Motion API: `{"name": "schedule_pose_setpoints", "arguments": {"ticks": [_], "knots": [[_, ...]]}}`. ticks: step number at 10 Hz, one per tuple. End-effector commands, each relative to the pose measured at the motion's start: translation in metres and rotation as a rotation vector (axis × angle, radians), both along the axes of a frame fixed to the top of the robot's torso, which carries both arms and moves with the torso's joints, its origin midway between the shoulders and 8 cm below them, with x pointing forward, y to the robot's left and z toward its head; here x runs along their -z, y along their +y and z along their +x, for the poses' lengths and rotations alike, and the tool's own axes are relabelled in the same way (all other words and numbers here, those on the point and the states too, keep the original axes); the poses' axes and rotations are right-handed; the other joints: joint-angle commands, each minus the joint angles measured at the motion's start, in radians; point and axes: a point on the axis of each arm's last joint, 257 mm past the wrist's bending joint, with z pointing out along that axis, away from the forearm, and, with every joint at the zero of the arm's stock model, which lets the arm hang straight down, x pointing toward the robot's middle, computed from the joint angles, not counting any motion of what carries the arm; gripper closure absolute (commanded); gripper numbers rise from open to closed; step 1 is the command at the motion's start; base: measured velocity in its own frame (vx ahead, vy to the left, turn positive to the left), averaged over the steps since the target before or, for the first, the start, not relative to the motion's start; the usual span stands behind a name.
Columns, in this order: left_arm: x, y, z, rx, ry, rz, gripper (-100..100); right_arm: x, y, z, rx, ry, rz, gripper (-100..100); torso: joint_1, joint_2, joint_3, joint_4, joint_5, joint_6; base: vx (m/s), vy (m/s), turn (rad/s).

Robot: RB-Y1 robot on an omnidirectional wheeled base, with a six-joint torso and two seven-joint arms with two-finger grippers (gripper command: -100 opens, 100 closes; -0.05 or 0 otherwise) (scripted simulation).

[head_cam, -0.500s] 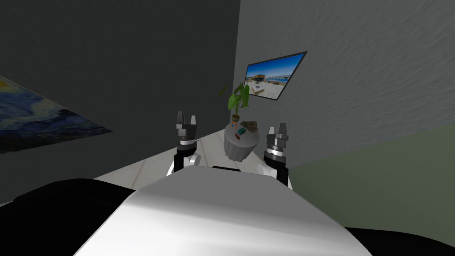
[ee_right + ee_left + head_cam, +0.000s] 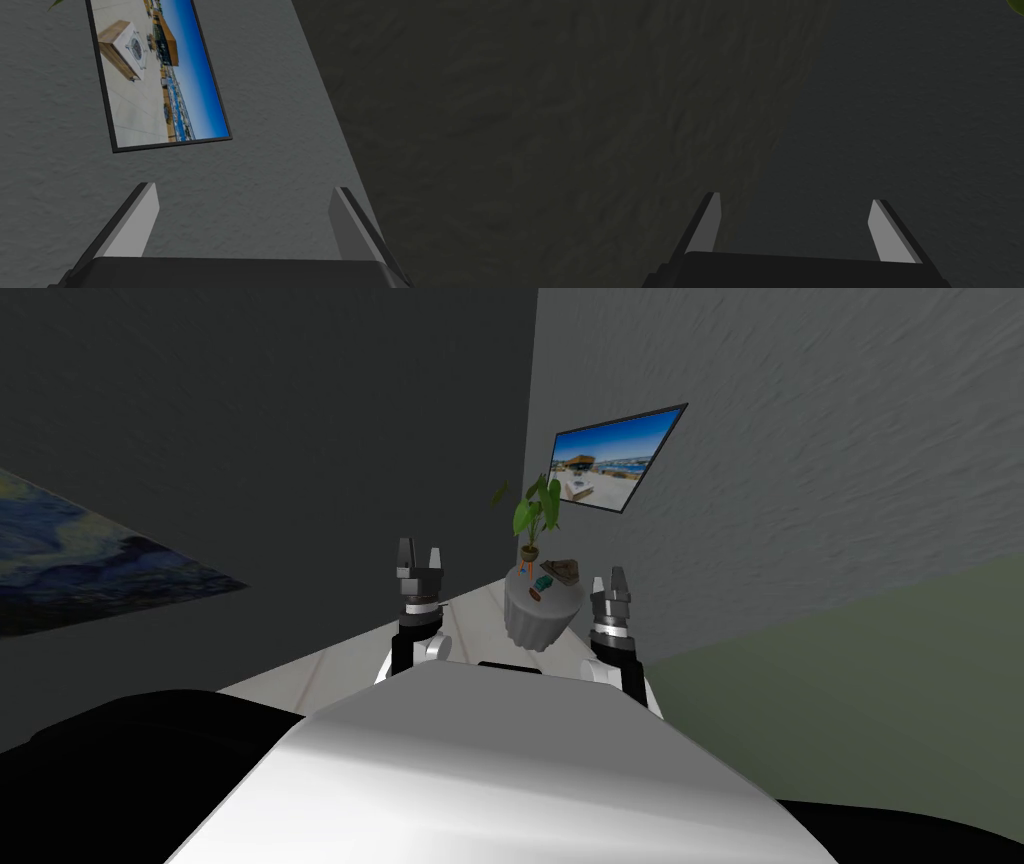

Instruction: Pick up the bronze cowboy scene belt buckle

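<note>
Ahead of me, on the small round table [image 2: 540, 626] in the corner, the belt buckle [image 2: 563, 571] is lying flat. It is a dull brown, oval piece, too small for any relief to be read, and it is sitting near a teal object [image 2: 543, 584] and a potted plant [image 2: 533, 516]. I am judging this as the approach step. My left gripper [image 2: 420, 560] and right gripper [image 2: 609, 582] are hanging short of the table, fingers spread wide and gripping nothing. Next I am needing to close in and lower the nearer right hand over the buckle.
</note>
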Motion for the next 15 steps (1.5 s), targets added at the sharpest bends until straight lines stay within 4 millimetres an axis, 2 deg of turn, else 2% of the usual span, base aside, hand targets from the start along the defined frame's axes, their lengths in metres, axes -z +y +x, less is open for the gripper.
{"name": "schedule_pose_setpoints", "arguments": {"ticks": [1, 2, 5, 6, 8, 9, 11, 12, 15], "knots": [[0.000, 0.000, 0.000, 0.000, 0.000, 0.000, 0, 0.017, 0.006, 0.006, -0.025, 0.050, -0.037, -100, 0.000, 0.000, 0.000, 0.000, 0.000, 0.000, -0.003, 0.042, -0.019], [0.000, 0.000, 0.000, 0.000, 0.000, 0.000, 0, 0.017, 0.007, 0.006, -0.030, 0.052, -0.047, -100, 0.000, 0.000, 0.000, 0.000, 0.000, 0.000, 0.002, 0.028, -0.007], [0.000, 0.000, 0.000, 0.000, 0.000, 0.000, 0, 0.060, 0.019, 0.019, -0.078, 0.163, -0.132, -100, 0.000, -0.001, 0.000, 0.000, 0.000, 0.000, 0.004, 0.035, -0.002], [0.000, 0.000, 0.000, 0.000, 0.000, 0.000, 0, 0.061, 0.020, 0.019, -0.083, 0.165, -0.144, -100, 0.000, -0.001, 0.000, 0.000, 0.000, 0.000, 0.003, 0.033, -0.001], [0.000, 0.000, 0.000, 0.000, 0.000, 0.000, 0, 0.097, 0.026, 0.025, -0.114, 0.252, -0.214, -100, 0.000, -0.001, -0.001, 0.000, 0.000, 0.000, 0.012, 0.033, 0.024], [0.000, 0.000, 0.000, 0.000, 0.000, 0.000, 0, 0.097, 0.026, 0.025, -0.116, 0.253, -0.221, -100, 0.000, -0.002, -0.001, 0.000, 0.000, 0.000, 0.011, 0.032, 0.012], [0.000, 0.000, 0.000, 0.000, 0.000, 0.000, 0, 0.138, 0.029, 0.028, -0.143, 0.345, -0.300, -100, 0.000, -0.001, -0.001, 0.000, 0.000, 0.000, 0.006, 0.039, 0.045], [0.000, 0.000, 0.000, 0.000, 0.000, 0.000, 0, 0.139, 0.028, 0.028, -0.145, 0.347, -0.307, -100, 0.000, -0.001, -0.001, 0.000, 0.000, 0.000, 0.009, 0.030, 0.023], [0.000, 0.000, 0.000, 0.000, 0.000, 0.000, 0, 0.203, 0.025, 0.025, -0.182, 0.483, -0.444, -100, 0.001, -0.002, -0.001, 0.000, 0.000, 0.000, 0.018, 0.059, 0.086]]}}
